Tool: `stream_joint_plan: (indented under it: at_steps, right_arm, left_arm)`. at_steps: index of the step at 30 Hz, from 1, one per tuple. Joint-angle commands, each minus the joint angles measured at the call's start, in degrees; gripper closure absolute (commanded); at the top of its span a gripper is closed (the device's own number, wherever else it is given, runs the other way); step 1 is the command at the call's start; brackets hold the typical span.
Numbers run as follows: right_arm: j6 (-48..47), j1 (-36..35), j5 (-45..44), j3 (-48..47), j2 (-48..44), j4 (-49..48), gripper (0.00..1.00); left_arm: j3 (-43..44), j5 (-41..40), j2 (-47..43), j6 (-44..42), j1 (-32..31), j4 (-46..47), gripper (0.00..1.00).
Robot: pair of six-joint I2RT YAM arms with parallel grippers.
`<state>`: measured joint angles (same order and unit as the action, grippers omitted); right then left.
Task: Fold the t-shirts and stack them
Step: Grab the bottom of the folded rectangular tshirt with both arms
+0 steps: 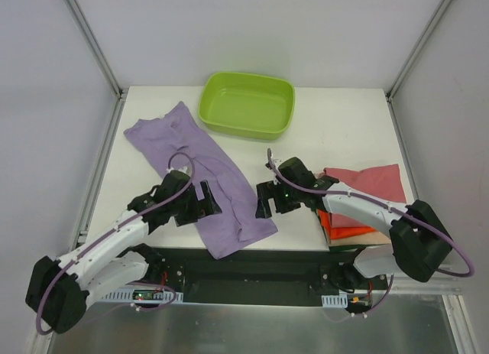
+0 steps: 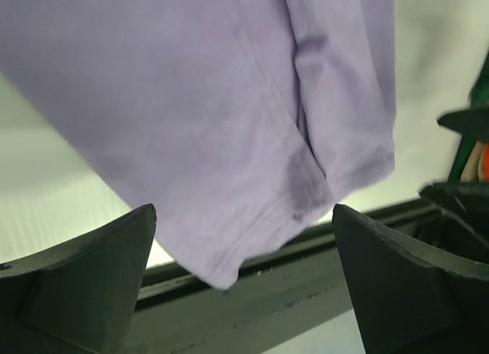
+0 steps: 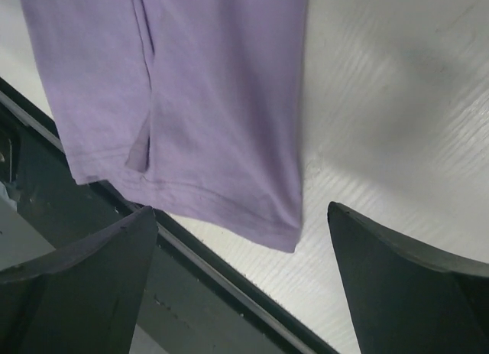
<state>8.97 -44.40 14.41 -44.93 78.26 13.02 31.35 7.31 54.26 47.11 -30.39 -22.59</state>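
A lilac t-shirt (image 1: pixel 195 170) lies spread diagonally on the white table, its lower hem hanging over the near edge. It also shows in the left wrist view (image 2: pixel 229 117) and in the right wrist view (image 3: pixel 199 94). My left gripper (image 1: pixel 205 202) is open and empty above its lower left part. My right gripper (image 1: pixel 265 205) is open and empty above its lower right corner. A folded dusty rose-red t-shirt (image 1: pixel 367 182) lies at the right on a bright orange one (image 1: pixel 344 230). A dark green shirt is visible at the bottom of that stack.
A lime-green plastic tub (image 1: pixel 247 104) stands at the back centre. The table's dark near edge rail (image 1: pixel 252 254) runs below the shirt's hem. White walls and metal frame posts close in the table on the sides.
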Motion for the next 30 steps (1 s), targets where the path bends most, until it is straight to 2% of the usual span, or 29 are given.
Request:
stream_joint_plan:
  at_steps: [1,4,9,12,14,17,21,26,30]
  right_arm:
    - [-0.18,-0.77,2.91,0.54,2.68,8.16,0.08]
    - [-0.36,-1.74,0.97,0.81,5.23,8.25,0.16]
    - [0.87,-2.88,0.18,-0.77,10.76,6.58,0.34]
    - [0.52,-4.2,0.44,-2.35,13.67,8.25,0.52]
    - [0.52,-4.11,-0.95,-3.06,14.29,9.3,0.72]
    - [-0.44,-2.89,-6.22,-5.42,15.08,12.29,0.89]
    - [-3.16,-0.17,-9.05,-8.86,16.57,14.84,0.95]
    - [-7.38,3.88,-9.23,-11.5,17.1,16.51,0.95]
    - [-8.53,7.39,-4.41,-12.99,18.59,17.22,0.92]
  left_arm:
    - [-4.01,-1.25,-7.84,4.91,-6.77,-5.71,0.01]
    - [-5.51,0.07,-9.17,5.45,-9.59,-6.32,0.01]
    - [-5.25,-0.63,-7.51,6.32,-13.9,-6.68,0.01]
    - [-4.37,-1.6,-5.93,6.33,-16.53,-6.85,0.01]
    - [-3.23,-1.95,-4.26,5.8,-17.68,-6.85,0.01]
    - [-1.22,-3.26,-2.41,4.83,-19.17,-6.85,0.01]
    - [1.86,-5.55,0.05,3.61,-21.9,-6.85,0.01]
    - [7.31,-10.2,6.28,1.06,-27.95,-6.59,0.01]
    - [13.45,-16.0,13.57,-2.37,-35.51,-5.63,0.01]
